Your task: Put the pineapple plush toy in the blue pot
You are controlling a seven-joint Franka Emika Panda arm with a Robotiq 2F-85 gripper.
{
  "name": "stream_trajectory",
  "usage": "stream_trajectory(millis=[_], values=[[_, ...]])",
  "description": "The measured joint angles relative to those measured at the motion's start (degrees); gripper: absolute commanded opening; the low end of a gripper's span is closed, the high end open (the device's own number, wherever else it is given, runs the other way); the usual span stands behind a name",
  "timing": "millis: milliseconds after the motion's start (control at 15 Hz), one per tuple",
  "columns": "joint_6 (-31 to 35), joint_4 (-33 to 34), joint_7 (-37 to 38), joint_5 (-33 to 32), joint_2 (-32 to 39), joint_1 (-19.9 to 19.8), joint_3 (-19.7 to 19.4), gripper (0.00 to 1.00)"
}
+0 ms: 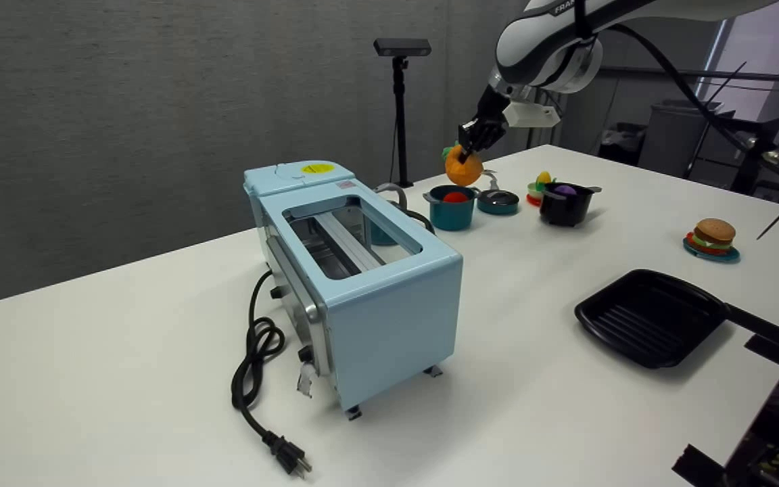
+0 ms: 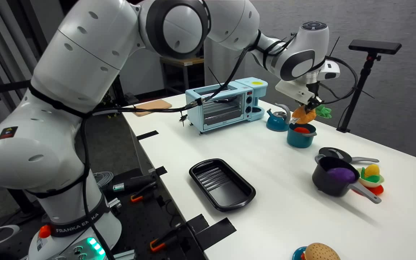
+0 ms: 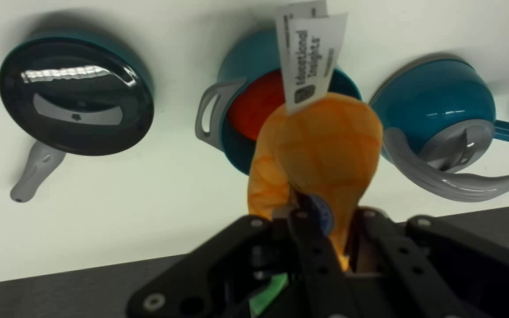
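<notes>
The pineapple plush toy (image 3: 329,145) is hanging just above the blue pot (image 1: 450,216), while your claw (image 3: 330,212) is grasping its orange body. In the wrist view, you are seeing the toy partly hiding the pot's mouth, inside which a red object (image 3: 252,108) is lying. On the bench (image 1: 126,379), a teal kettle (image 3: 444,95) is standing on one side of the pot and a dark-topped pan (image 3: 73,90) is resting on the other.
</notes>
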Motion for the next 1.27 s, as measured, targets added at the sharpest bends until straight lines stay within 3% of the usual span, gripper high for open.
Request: stream_trajectory(millis=[133, 600, 1267], values=[[-0.5, 2.1, 0.1, -0.3, 1.6, 0.3, 0.0, 0.47], [-3.5, 6.0, 0.1, -0.3, 3.4, 0.1, 0.0, 0.99], [-3.6, 7.4, -0.1, -0.3, 2.9, -0.4, -0.2, 1.0]])
